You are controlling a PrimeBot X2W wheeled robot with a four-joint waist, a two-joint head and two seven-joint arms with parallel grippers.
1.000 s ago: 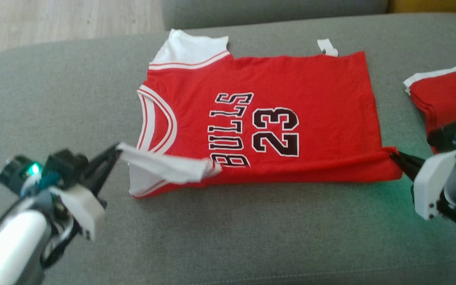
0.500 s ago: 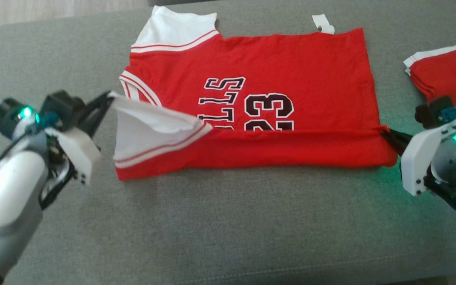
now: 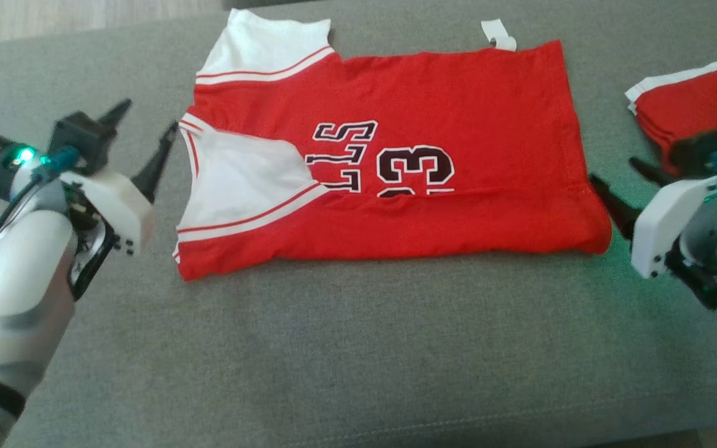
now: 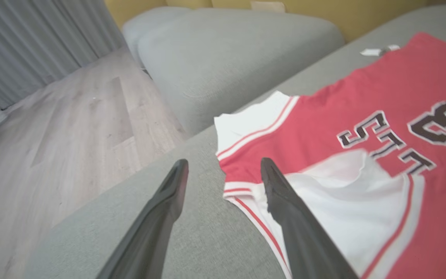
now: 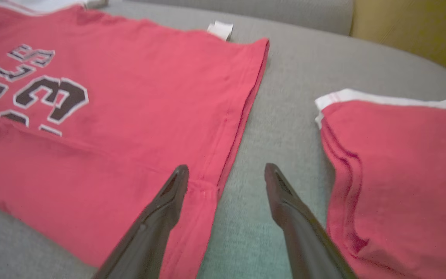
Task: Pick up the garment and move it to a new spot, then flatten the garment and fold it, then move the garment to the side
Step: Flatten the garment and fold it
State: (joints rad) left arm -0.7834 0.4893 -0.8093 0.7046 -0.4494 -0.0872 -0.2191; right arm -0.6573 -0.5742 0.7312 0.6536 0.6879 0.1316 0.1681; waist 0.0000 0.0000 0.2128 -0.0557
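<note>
Jersey point(image 3: 396, 174) flat on grey cushion point(image 3: 358, 348), centre. Its 6 o'clock edge is doubled over, covering part of the print. L claw point(image 3: 147, 118) at jersey's 9 o'clock, fingers spread wide, nothing held, one tip just beside collar. R claw point(image 3: 613, 171) at 3 o'clock by hem, also spread, empty. Nearby: folded red garment point(image 3: 688, 106) at 3 o'clock, beyond R claw. White tag point(image 3: 498, 34) at 1 o'clock, on jersey's far edge.

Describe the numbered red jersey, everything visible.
The jersey is red soft-looking fabric with white sleeves striped red, and black, white-edged lettering. It lies flat on the grey cushion, its near long edge folded over, covering part of the print. A white tag sticks out at the far hem. The left gripper and right gripper stand open at its ends, neither gripping it.
</note>
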